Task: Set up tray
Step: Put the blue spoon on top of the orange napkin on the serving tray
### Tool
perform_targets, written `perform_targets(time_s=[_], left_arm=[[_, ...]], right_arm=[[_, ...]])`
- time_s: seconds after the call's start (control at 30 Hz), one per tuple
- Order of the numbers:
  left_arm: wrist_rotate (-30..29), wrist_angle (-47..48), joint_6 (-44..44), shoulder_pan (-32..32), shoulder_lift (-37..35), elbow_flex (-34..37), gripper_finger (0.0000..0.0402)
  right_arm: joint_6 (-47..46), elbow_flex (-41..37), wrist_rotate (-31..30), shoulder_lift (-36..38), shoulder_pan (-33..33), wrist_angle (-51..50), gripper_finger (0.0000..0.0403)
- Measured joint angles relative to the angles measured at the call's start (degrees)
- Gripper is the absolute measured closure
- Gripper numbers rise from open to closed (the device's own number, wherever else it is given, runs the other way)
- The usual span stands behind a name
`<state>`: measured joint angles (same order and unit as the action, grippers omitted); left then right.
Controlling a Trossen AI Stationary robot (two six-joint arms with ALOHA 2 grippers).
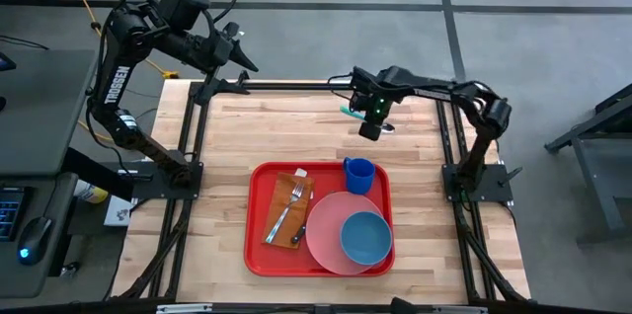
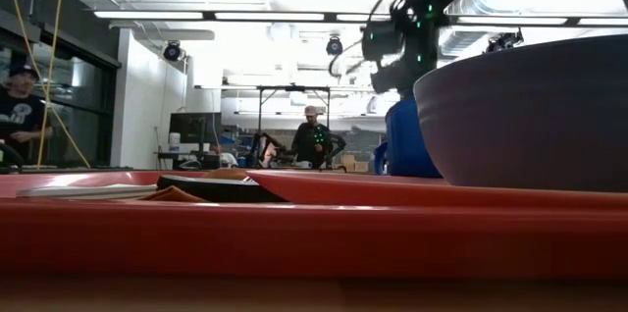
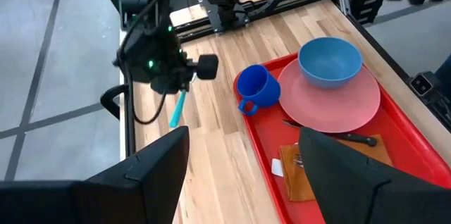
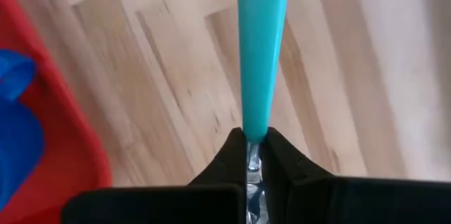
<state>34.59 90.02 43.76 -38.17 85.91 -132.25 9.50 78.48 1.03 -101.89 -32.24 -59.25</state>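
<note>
The red tray [image 1: 259,255] lies on the wooden table. On it are a pink plate [image 1: 326,240] with a blue bowl [image 1: 365,237], a blue cup [image 1: 358,174], and a brown napkin [image 1: 279,217] with a fork [image 1: 286,211] on it. My right gripper [image 1: 371,129] hangs above the table beyond the tray's far edge, shut on a teal-handled utensil [image 1: 348,112]. My left gripper [image 3: 243,175] stands open, raised high over the table's far left corner. My right gripper pinches the utensil between its two fingers [image 4: 282,155] where the teal handle [image 4: 255,122] meets the metal neck. The fingers point down and lie across it. The utensil is lifted clear of the table, with its handle [image 3: 177,109] sticking out to one side.
Bare wood lies left, right and beyond the tray. The dark frame rails [image 1: 296,85] run along the table's far edge and sides. People stand in the room behind the table [image 2: 314,140].
</note>
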Motion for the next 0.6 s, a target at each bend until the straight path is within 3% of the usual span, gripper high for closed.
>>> perform_targets(time_s=[0.1,0.27,0.43,0.6], left_arm=[[0.00,-0.01,0.50,0.00,0.00,0.00,0.0105],[-0.39,0.00,0.92,0.00,0.00,0.00,0.0105],[-4.68,-0.01,0.86,0.01,0.03,0.00,0.0105],[-8.49,-0.29,-0.47,0.05,1.57,-0.04,0.0105]], right_arm=[[0.95,3.50,-0.89,1.64,0.77,-2.90,0.0403],[2.05,16.28,-3.54,2.25,3.03,-9.31,0.0403],[2.14,29.39,-3.21,2.28,6.15,-13.48,0.0402],[1.35,37.06,-3.85,2.32,8.41,-15.10,0.0402]])
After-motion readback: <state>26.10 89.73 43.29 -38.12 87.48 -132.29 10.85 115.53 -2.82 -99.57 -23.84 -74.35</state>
